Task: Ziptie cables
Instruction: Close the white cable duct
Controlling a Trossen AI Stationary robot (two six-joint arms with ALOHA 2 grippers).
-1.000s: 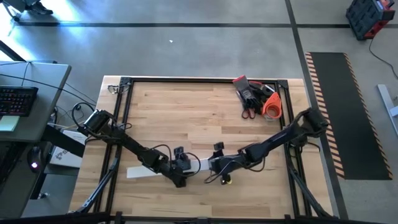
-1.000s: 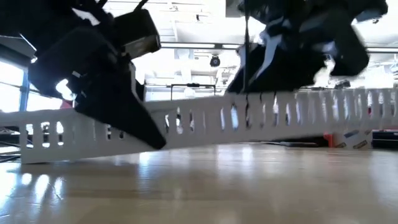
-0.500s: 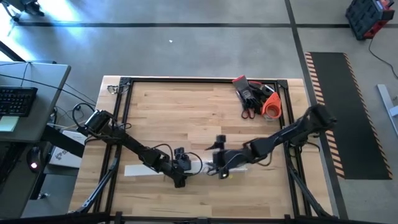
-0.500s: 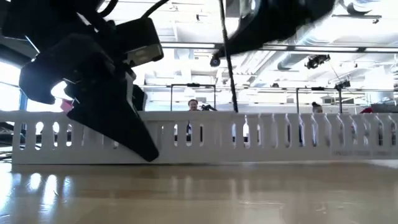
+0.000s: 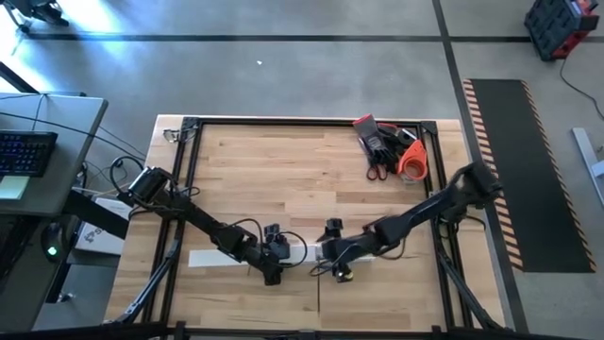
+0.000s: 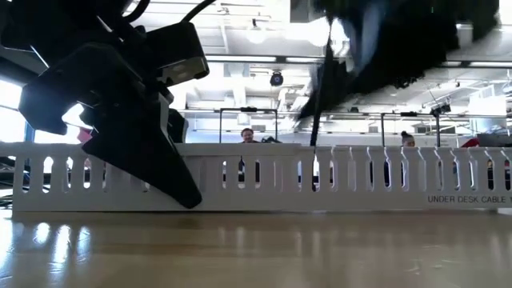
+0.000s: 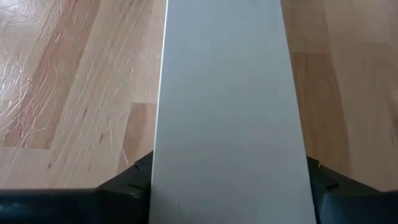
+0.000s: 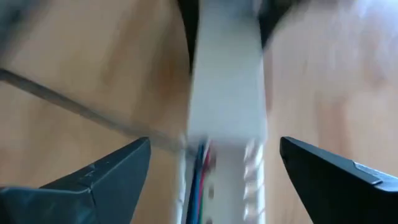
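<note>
**Both grippers over the white channel strip at the near middle of the table**

A long flat white plastic channel strip (image 5: 236,257) with slotted side walls lies along the near part of the light wooden table (image 5: 283,170). In the low view it rests flat on the tabletop.

The left gripper (image 5: 274,267) is low over the strip near its middle, and in the left wrist view its two dark fingers (image 7: 134,180) sit against either edge of the strip, clamped on it.

The right gripper (image 5: 330,257) is just to the right of the left one, above the strip's right end. Its jaws stand wide apart with the strip between them, touching neither finger (image 8: 112,168).

The cables (image 8: 200,171), thin blue, red and grey wires, show in the right wrist view lying inside the channel; the tail of a black zip tie sticks out just near of the right gripper.

A red, black and orange heap of tools (image 5: 389,148) lies at the far right corner, well apart.
</note>
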